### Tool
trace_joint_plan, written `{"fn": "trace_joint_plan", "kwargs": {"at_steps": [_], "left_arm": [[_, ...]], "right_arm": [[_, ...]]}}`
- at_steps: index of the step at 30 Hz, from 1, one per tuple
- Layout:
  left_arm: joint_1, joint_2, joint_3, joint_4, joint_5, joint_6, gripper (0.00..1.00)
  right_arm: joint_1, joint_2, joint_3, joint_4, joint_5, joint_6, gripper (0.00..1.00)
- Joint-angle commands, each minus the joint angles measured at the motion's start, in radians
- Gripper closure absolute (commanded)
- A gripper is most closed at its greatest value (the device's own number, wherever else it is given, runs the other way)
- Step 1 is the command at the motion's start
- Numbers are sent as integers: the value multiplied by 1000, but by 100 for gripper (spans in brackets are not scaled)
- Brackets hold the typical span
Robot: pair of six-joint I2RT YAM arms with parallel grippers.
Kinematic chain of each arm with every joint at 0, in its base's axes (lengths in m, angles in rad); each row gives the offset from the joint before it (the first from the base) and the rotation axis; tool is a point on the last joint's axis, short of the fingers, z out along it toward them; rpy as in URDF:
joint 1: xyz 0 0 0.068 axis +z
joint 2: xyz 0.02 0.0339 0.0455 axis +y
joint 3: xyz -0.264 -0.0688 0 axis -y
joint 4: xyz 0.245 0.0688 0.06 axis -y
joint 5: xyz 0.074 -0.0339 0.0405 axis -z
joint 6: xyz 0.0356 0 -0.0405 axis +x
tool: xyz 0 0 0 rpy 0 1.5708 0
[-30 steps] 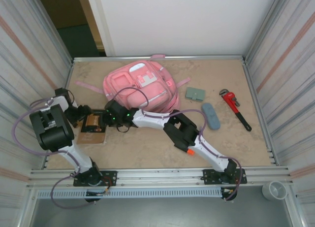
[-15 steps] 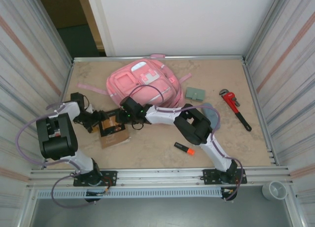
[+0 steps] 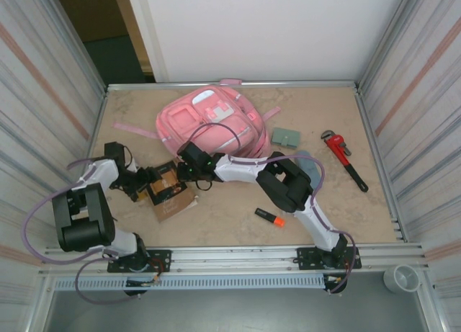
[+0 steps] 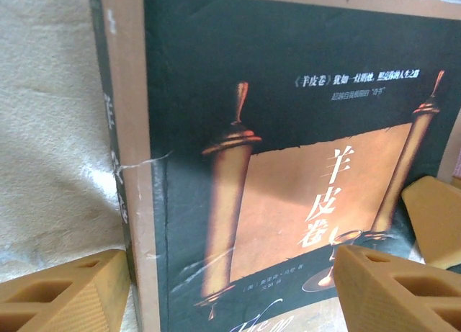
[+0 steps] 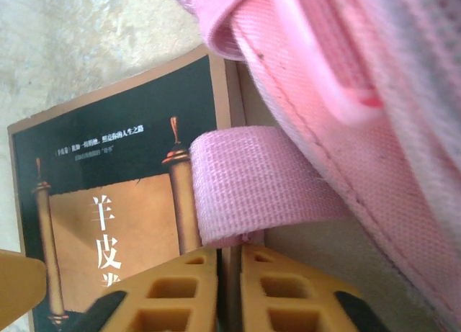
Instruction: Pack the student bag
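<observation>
Pink student bag (image 3: 209, 123) with white patches lies flat, front up, just beyond the right claw (image 3: 186, 170); its strap loop (image 5: 252, 184) touches the claw's tips.

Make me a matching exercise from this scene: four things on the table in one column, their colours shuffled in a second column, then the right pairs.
Things:
1. student bag
2. pipe wrench
3. book
4. marker

Colours:
A. orange and black
B. pink
C. dark cover with a scroll pictured on it
D. red

Pairs: 1-B, 2-D, 3-C, 4-A
</observation>
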Motion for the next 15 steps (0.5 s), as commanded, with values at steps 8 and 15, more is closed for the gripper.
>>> {"fn": "trace_joint_plan", "kwargs": {"at_steps": [8, 15], "left_arm": [[39, -92, -21, 38, 42, -56, 22], [84, -240, -81, 120, 27, -139, 22]], "right_arm": [[-16, -67, -58, 58, -236, -133, 100], [-90, -185, -202, 262, -388, 51, 100]]}}
